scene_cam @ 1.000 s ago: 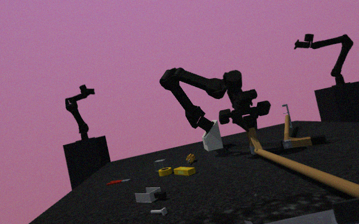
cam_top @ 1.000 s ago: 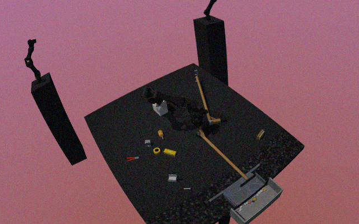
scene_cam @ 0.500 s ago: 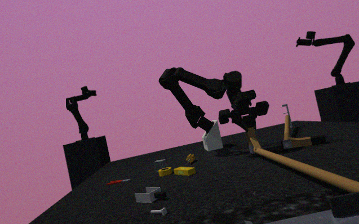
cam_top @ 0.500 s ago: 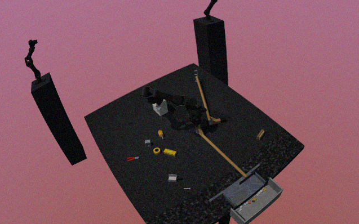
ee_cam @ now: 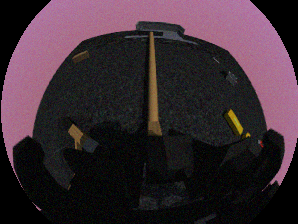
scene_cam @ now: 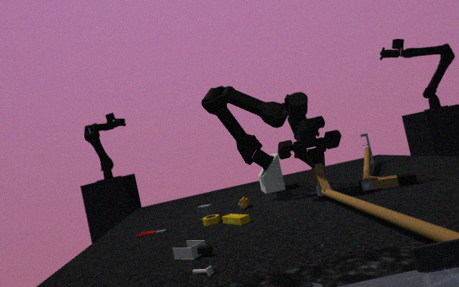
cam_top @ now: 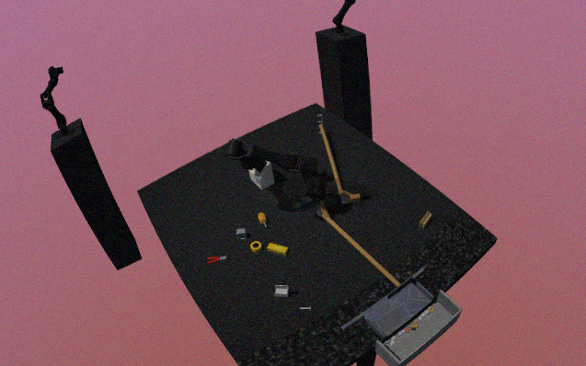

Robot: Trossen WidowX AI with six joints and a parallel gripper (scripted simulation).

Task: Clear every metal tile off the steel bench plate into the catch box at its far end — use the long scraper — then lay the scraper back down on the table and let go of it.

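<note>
My gripper [cam_top: 320,202] [scene_cam: 318,163] is shut on the wooden grip at the near end of the long scraper [cam_top: 362,249] [scene_cam: 393,214] [ee_cam: 153,82]. The scraper's handle runs out across the table; its dark blade is at the near edge of the steel plate [cam_top: 393,313], low over or on it, I cannot tell which. The plate shows pale streaks and no tile that I can make out. Several small pale and orange tiles lie in a row inside the grey catch box [cam_top: 432,328] [ee_cam: 160,26], along its plate side. The fingertips are dark and hard to see in the wrist view.
A second long wooden tool [cam_top: 331,158] [scene_cam: 367,162] with a hooked metal end lies beside the arm. A wooden block [cam_top: 425,220] [ee_cam: 80,56] lies to the right. Yellow box [cam_top: 277,248], tape ring [cam_top: 256,245], red pliers [cam_top: 212,257] and grey bracket [cam_top: 281,291] lie on the left.
</note>
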